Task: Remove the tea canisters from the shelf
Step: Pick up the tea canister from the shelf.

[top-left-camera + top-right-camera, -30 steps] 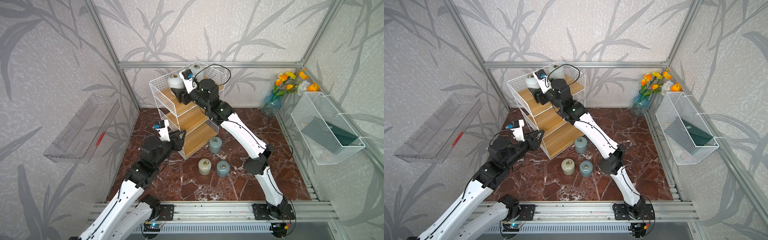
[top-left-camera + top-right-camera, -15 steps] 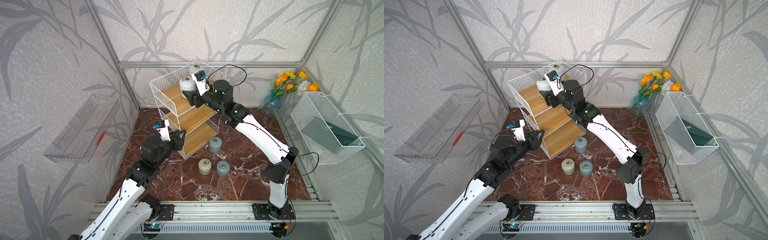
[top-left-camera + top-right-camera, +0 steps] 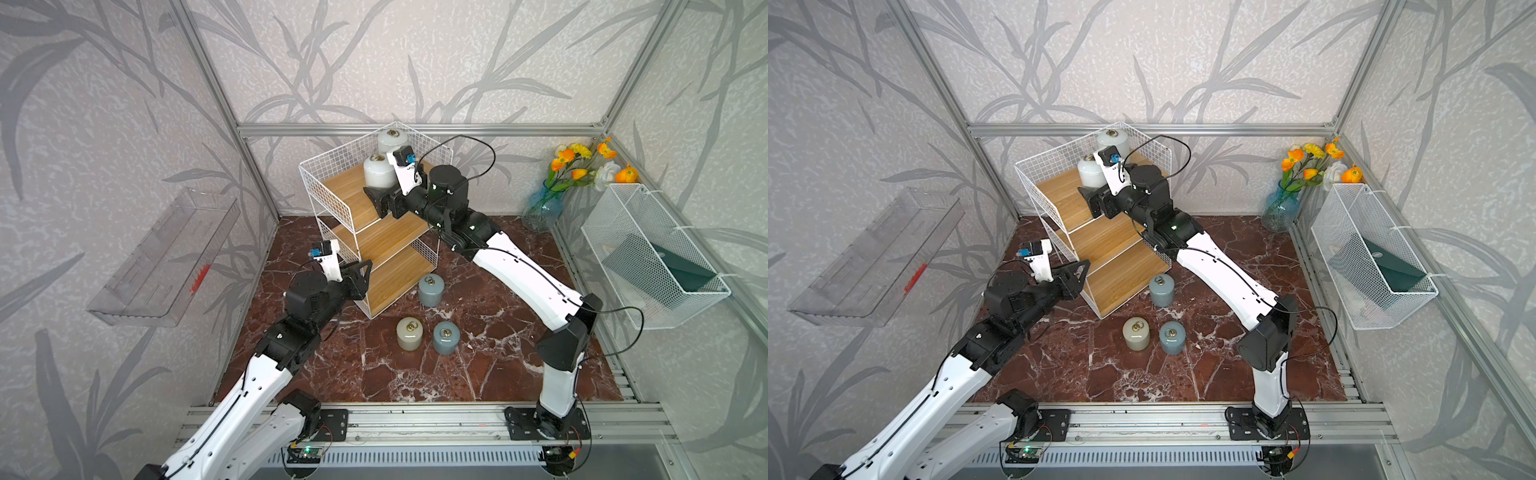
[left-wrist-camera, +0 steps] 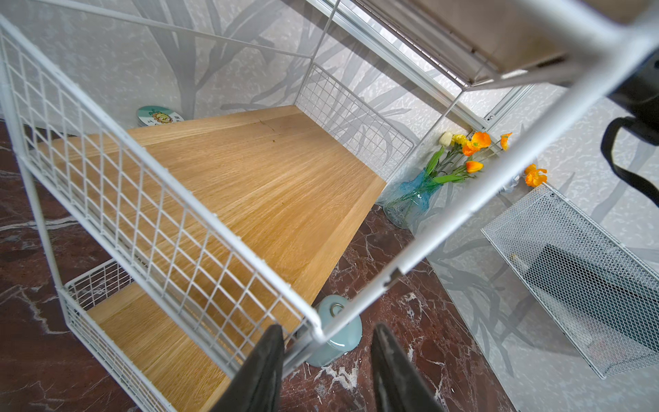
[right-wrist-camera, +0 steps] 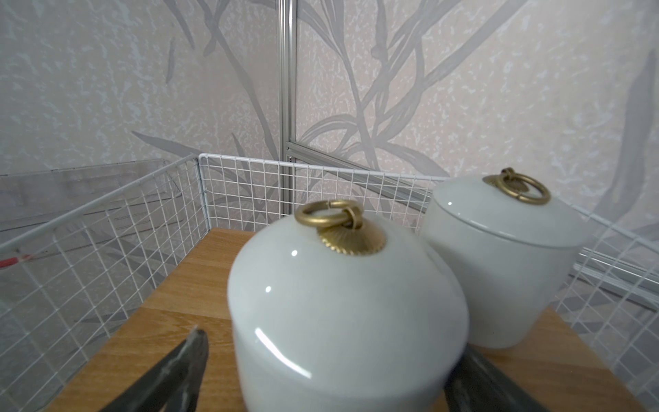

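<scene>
Two white tea canisters stand on the top board of the shelf (image 3: 332, 195) (image 3: 1054, 195), a nearer one (image 3: 376, 170) (image 3: 1090, 170) (image 5: 342, 303) and a farther one (image 3: 390, 141) (image 5: 499, 264). My right gripper (image 3: 376, 201) (image 5: 335, 356) is open, its fingers on either side of the nearer one with a gap showing on one side. Two blue-grey canisters (image 3: 430, 286) (image 3: 445, 337) and a beige one (image 3: 409, 334) stand on the floor. My left gripper (image 3: 365, 270) (image 4: 330, 335) is open, straddling the shelf's front corner post at the lower tiers.
A blue glass vase of flowers (image 3: 540, 208) stands in the back right corner. A white mesh basket (image 3: 648, 257) hangs on the right wall and a clear tray (image 3: 166, 257) on the left wall. The shelf's middle and bottom boards (image 4: 249, 185) are bare.
The right gripper and the nearer white canister have shifted right along the top board, and the right elbow has swung outward. The left arm has stayed put.
</scene>
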You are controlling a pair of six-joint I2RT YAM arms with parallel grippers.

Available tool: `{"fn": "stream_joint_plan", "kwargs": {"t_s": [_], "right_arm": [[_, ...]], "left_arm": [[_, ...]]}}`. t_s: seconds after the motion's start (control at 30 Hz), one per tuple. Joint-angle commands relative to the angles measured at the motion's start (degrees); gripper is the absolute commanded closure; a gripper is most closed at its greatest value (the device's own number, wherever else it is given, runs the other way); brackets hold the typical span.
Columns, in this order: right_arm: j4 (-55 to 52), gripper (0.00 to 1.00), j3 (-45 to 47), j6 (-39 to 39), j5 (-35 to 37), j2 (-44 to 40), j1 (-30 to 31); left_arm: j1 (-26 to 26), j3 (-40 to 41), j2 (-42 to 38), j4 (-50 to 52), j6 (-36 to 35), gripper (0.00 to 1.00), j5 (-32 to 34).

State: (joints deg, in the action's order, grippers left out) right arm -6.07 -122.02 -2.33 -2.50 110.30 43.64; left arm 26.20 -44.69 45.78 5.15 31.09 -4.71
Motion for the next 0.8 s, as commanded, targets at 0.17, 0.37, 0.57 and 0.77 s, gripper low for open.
{"fn": "stream_joint_plan", "kwargs": {"t_s": [0.17,0.37,0.57,0.77], "right_arm": [[-4.05,0.01,-14.25,1.14,-1.23,8.29,0.13],[-8.35,0.09,-20.45,0.37,-0.4,11.95,0.77],[-7.55,0.18,-18.45,0.18,-0.16,10.77,0.75],[-4.72,0.29,-17.15,0.25,-4.08,9.4,0.75]], "left_arm": [[0.61,1.09,-0.41,-0.73,-0.08,0.58,-1.33],[0.58,1.69,-1.77,0.08,-0.53,0.58,-0.33],[0.54,1.71,-1.67,0.28,-0.59,0.58,-0.25],[0.61,1.97,-1.34,-0.29,-0.07,0.59,-0.49]]}}
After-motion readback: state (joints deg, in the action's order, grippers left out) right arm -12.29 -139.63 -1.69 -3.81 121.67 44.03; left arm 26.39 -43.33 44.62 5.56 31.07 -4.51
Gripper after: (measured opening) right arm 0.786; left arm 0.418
